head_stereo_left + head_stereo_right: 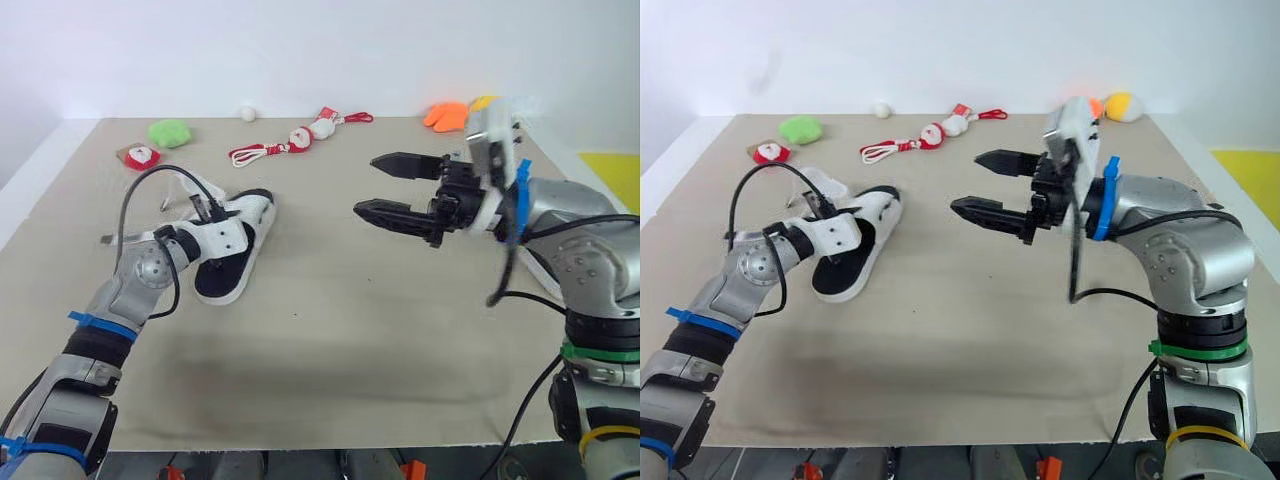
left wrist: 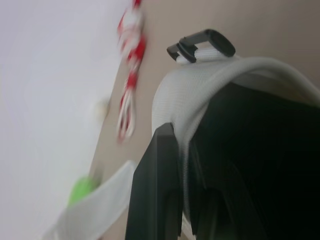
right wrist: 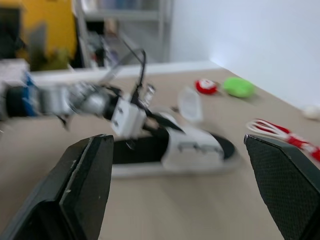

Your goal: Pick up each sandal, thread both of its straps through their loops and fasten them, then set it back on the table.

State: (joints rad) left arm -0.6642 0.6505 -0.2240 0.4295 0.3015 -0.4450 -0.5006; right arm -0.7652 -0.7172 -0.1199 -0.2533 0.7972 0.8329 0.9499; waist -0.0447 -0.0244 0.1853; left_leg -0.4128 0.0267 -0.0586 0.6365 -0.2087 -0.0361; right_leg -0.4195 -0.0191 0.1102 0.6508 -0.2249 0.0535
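Quick look at the table (image 1: pixel 350 330). The clutter is all along the far edge. Taking the middle of the cloth as the clock centre, there's a green plush blob (image 1: pixel 168 132) at about 10 o'clock with a small red-and-white toy (image 1: pixel 141 156) just beside it. A little white ball (image 1: pixel 248 113) sits near 11, and a string of red-and-white dolls (image 1: pixel 290 140) lies at roughly 12. An orange thing (image 1: pixel 447 116) touches a yellow one (image 1: pixel 483 102) out at 1. All of it is well apart from the sandal (image 1: pixel 222 275), which lies on the cloth at around 9 o'clock, black sole and white webbing. The left arm's black cable (image 1: pixel 135 195) loops up right at the sandal's 9 o'clock side.

The left gripper (image 1: pixel 213 212) is right on the sandal, pinched narrow on the white side edge of the upper. The edge runs between its fingers (image 2: pixel 157 190) and the black loop (image 2: pixel 202 44) sits just past them (the wrist view makes this clearest). The right gripper (image 1: pixel 365 185) hangs above the table off the sandal's 3 o'clock side. It's spread wide, touches nothing, and points at the sandal.
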